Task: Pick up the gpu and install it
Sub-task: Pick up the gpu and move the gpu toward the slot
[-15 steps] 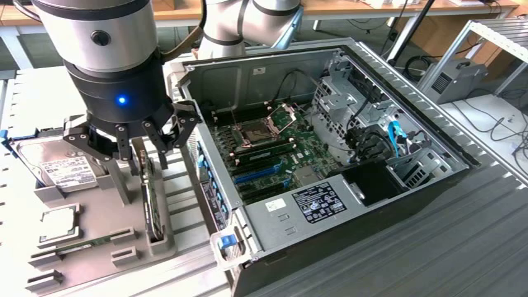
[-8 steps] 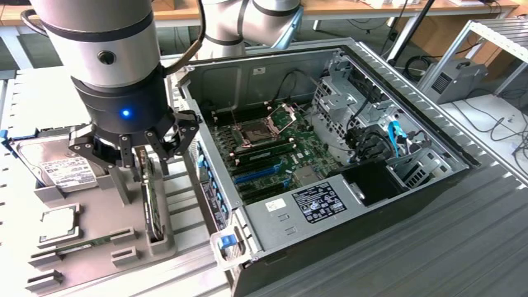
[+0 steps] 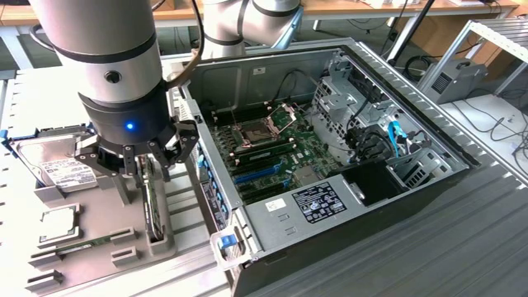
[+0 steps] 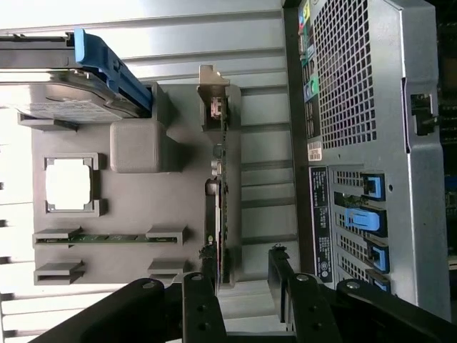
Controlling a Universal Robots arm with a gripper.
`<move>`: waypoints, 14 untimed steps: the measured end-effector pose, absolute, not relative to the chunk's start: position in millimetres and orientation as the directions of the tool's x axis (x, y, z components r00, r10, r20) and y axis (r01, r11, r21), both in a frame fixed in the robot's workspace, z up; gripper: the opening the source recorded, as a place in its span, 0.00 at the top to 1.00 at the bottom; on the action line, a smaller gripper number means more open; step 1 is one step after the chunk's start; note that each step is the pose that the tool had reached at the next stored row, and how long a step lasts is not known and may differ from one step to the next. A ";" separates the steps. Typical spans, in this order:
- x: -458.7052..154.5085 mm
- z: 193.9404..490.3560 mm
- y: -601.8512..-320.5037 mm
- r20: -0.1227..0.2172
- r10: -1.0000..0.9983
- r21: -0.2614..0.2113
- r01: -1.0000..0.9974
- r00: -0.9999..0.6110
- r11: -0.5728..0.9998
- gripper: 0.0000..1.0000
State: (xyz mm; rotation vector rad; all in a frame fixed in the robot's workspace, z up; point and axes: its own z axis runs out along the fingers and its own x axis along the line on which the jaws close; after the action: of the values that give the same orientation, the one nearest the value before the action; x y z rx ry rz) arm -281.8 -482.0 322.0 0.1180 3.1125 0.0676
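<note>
The gpu (image 3: 152, 207) stands on edge in a slot of the grey holder (image 3: 93, 257) at the exterior view's left, beside the open computer case (image 3: 449, 162). In the wrist view the gpu (image 4: 219, 189) shows edge-on as a thin green board, with its silver bracket at the far end. My gripper (image 3: 142, 162) hangs directly above the card and is open. Its black fingers (image 4: 202, 300) stand apart on either side of the card's near end, which lies closer to one finger. I cannot tell whether they touch it.
On the same holder lie a hard drive (image 3: 59, 166) with blue rails, a square processor (image 4: 69, 184) and a memory stick (image 4: 107, 238). Inside the case, the motherboard's blue slots (image 3: 257, 173) sit near the holder side. The case's rear panel (image 4: 357, 107) stands close beside the gripper.
</note>
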 end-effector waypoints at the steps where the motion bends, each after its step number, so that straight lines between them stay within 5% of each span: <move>1: -281.8 321.7 -482.0 -0.024 0.076 0.044 0.075 -0.997 0.996 0.58; 14: -283.0 317.6 -482.0 -0.024 0.076 0.044 0.075 -0.997 0.996 0.58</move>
State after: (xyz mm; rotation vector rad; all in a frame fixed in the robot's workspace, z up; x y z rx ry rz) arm -283.0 -482.0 317.6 0.1179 3.1125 0.0676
